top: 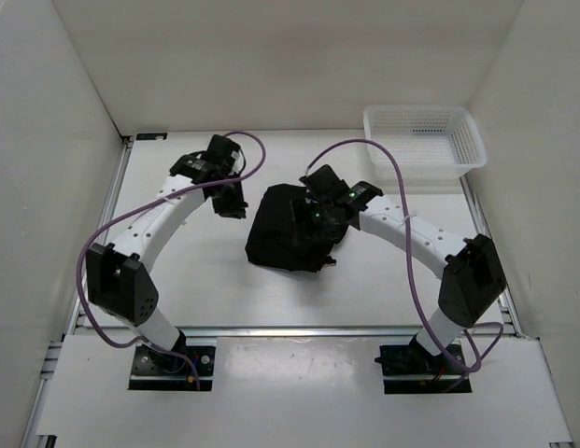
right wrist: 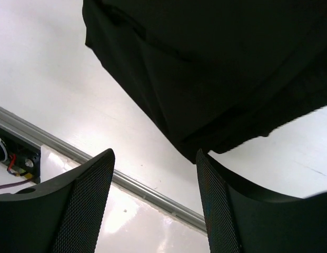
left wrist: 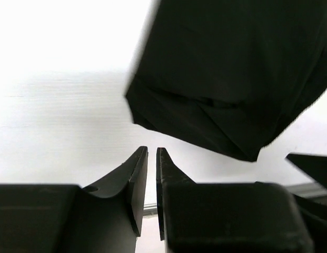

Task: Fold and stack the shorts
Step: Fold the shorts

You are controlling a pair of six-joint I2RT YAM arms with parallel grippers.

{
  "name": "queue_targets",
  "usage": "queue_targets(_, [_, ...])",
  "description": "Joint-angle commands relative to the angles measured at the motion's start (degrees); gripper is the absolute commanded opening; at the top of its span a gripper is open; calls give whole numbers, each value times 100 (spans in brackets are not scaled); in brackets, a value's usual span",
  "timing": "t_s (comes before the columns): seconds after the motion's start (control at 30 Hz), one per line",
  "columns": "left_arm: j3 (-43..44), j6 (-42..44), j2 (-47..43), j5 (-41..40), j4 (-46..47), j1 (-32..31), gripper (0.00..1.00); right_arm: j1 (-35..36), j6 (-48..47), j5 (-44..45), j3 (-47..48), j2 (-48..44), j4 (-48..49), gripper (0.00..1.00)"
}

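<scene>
White mesh basket (top: 430, 166) sits beyond black shorts (top: 278, 233).

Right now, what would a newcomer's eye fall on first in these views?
The black shorts draw the eye first, a crumpled dark heap in the middle of the white table. The right tool hangs over the heap's right side, jaws apart and empty, while the left tool, nearly closed and empty, sits off its left edge. A white mesh basket stands in the far right corner.
</scene>
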Motion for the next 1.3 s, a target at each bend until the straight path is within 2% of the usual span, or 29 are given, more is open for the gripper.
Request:
queue_targets(0.0, [-131, 7, -479, -124, 108, 284, 25, 138, 226, 61, -38, 186, -130, 69])
queue_targets(0.2, [-377, 279, -769, -19, 108, 731, 25, 191, 331, 61, -153, 239, -16, 69])
queue_targets(0.5, [-377, 447, -769, 87, 108, 847, 26, 191, 516, -18, -320, 415, 317, 70])
queue_targets(0.73, [-430, 560, -717, 237, 108, 847, 26, 191, 516, 35, -179, 722, 371, 61])
queue_targets(0.83, [-430, 561, -717, 184, 108, 900, 26, 191, 516, 35, -109, 784, 371, 49])
queue_targets(0.87, [-430, 622, -717, 184, 56, 969, 26, 191, 516, 35, -109, 784, 371, 35])
queue_targets(0.9, [-430, 622, -769, 184, 55, 970, 26, 191, 516, 35, -109, 784, 371, 28])
queue_targets(0.97, [-430, 622, -769, 184, 55, 1023, 26, 191, 516, 192, -109, 724, 371, 0])
queue_targets(1.1, [-377, 622, -769, 184, 3, 1075, 26, 191, 385, 851, -284, 110, 161, 0])
queue_targets(1.27, [-88, 727, -690, 184, -102, 1076, 26, 191, -19, 1124, -346, -454, -279, 0])
